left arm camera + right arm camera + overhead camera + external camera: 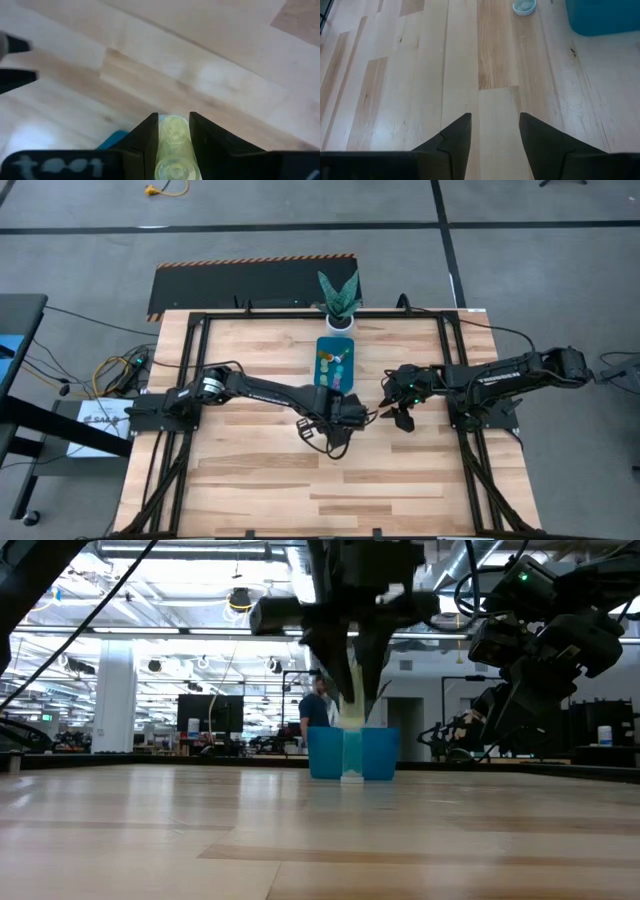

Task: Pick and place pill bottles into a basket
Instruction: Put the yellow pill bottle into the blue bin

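The teal basket (337, 363) stands at the table's far middle with several small coloured pill bottles (333, 362) inside; it also shows in the low view (325, 753). My left gripper (350, 412) hangs above the table just near of the basket, shut on a pale yellow-green pill bottle (172, 142). The bottle also shows in the low view (351, 700). My right gripper (495, 125) is open and empty, to the right of the left gripper (400, 408). A small pale round bottle (524, 6) stands on the table beside the basket's corner (605, 17). My left gripper pinches the yellow-green bottle's sides (162, 142) between its two fingers (145, 145). The fingers point down from above, and the bottle lies along them. The bottle is lifted clear of the table, roughly upright between the fingers (351, 700).
A white pot with a green plant (340, 315) stands just beyond the basket at the far edge. A black frame (200, 360) runs around the wooden table top. Bare wood lies across the near half (320, 480). A person (315, 710) stands far off in the room.
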Available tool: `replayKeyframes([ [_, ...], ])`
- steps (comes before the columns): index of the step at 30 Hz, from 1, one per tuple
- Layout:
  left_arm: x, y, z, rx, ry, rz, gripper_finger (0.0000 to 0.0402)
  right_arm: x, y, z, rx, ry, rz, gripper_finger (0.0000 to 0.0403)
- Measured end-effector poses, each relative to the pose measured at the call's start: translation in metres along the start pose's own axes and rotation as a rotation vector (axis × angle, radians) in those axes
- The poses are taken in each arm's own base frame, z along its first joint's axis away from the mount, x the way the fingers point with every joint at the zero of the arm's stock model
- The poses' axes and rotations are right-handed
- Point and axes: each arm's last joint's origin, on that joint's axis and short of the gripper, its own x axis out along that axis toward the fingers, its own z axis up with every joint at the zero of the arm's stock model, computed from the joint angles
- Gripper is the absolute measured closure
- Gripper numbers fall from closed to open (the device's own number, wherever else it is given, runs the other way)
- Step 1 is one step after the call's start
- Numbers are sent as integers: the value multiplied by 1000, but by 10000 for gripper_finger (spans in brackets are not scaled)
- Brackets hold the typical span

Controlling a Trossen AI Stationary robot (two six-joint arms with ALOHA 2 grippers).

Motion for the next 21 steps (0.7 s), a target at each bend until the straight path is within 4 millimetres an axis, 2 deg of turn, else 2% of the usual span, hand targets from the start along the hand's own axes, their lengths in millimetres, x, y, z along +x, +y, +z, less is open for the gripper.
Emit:
replayKeyframes([
  [5, -25, 10, -5, -25, 43, 55, 308, 0, 0, 0, 0, 0, 0, 244],
  [11, -55, 29, -27, -85, 55, 126, 308, 0, 0, 0, 1, 1, 0, 244],
  [16, -66, 48, -59, -172, 48, 187, 308, 0, 0, -2, 5, 15, -1, 244],
  [21, -63, 65, -107, -291, 16, 159, 308, 0, 0, -2, 7, 24, -2, 244],
])
